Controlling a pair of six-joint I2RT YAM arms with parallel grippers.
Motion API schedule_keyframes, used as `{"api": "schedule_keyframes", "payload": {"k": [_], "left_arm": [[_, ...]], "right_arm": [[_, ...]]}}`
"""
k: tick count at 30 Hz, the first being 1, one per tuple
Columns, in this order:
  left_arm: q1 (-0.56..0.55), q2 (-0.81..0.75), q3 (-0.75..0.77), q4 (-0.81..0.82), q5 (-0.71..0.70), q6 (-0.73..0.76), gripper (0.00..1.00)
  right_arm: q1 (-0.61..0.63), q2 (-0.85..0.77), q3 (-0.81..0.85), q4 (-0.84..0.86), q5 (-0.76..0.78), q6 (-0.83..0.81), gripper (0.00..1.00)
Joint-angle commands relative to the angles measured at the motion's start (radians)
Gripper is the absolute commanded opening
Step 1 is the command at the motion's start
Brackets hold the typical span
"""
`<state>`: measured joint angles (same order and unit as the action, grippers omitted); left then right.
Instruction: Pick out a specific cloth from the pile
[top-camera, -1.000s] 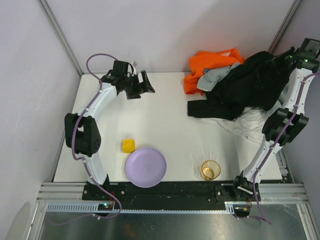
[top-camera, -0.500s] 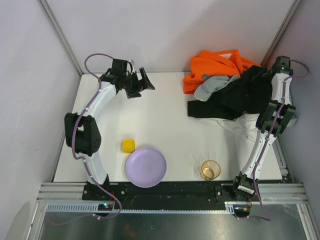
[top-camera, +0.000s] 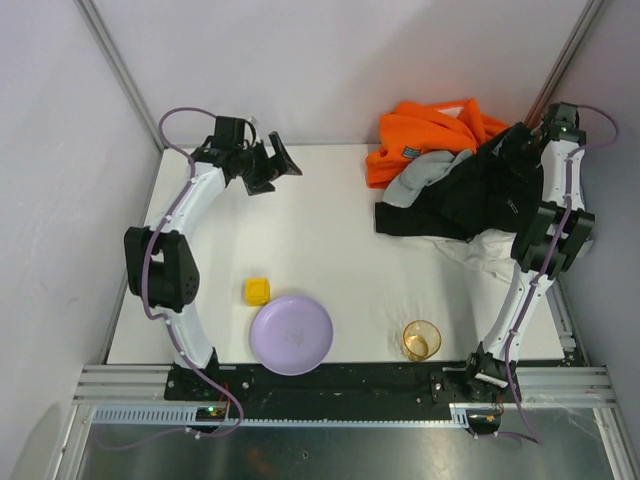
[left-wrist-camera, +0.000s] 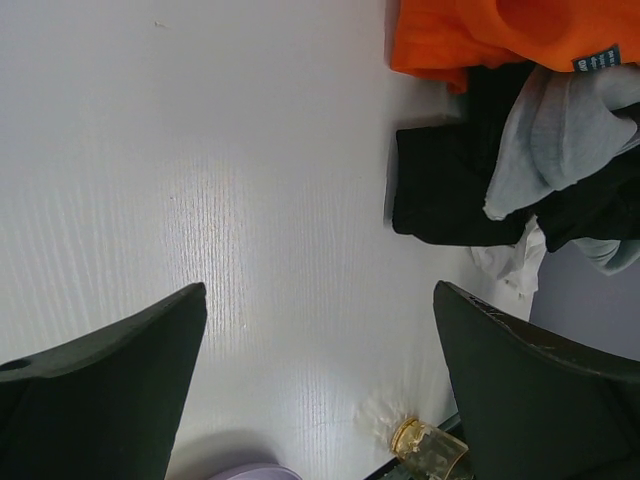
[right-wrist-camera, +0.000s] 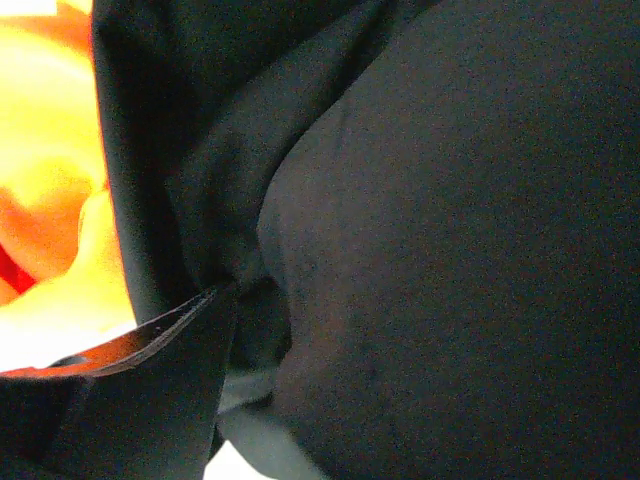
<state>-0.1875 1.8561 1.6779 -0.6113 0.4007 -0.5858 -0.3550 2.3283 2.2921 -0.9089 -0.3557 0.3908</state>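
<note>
The pile (top-camera: 450, 170) lies at the table's back right: bright orange on top, light grey beside it, a black garment (top-camera: 470, 195) spread in front. The white cloth (top-camera: 490, 255) pokes out from under the black garment's near edge, and it also shows in the left wrist view (left-wrist-camera: 515, 262). My right gripper (top-camera: 517, 145) hangs over the pile's right end. In its wrist view one finger (right-wrist-camera: 150, 390) stands far to the side; black fabric fills the space and hides the other. I read the jaws as open. My left gripper (top-camera: 272, 165) is open over bare table at the back left.
A purple plate (top-camera: 291, 334) sits at the front middle with a small yellow block (top-camera: 257, 291) beside it. An amber cup (top-camera: 421, 340) stands near the front edge on the right. Walls close in the back and both sides.
The right gripper has come in from the right wall over the pile, and its jaws have opened. The lifted black garment has dropped flatter. The left gripper shifted slightly left.
</note>
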Motion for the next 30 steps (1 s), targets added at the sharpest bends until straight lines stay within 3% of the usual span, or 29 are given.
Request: {"api": "schedule_keyframes", "payload": {"k": [1, 14, 22, 30], "left_arm": [[0.007, -0.091, -0.012, 0.032, 0.016, -0.022, 1.0], [0.124, -0.289, -0.306, 0.275, 0.117, -0.129, 1.0], [0.131, -0.297, -0.35, 0.305, 0.174, -0.14, 1.0], [0.131, -0.294, -0.366, 0.32, 0.208, -0.149, 1.0]], "right_arm": [[0.015, -0.135, -0.085, -0.119, 0.115, -0.071, 0.79], [-0.039, -0.561, -0.346, -0.076, 0.14, -0.036, 0.98], [-0.119, -0.747, -0.537, -0.056, 0.047, -0.034, 0.99], [-0.051, -0.875, -0.681, -0.072, 0.076, -0.054, 0.99]]}}
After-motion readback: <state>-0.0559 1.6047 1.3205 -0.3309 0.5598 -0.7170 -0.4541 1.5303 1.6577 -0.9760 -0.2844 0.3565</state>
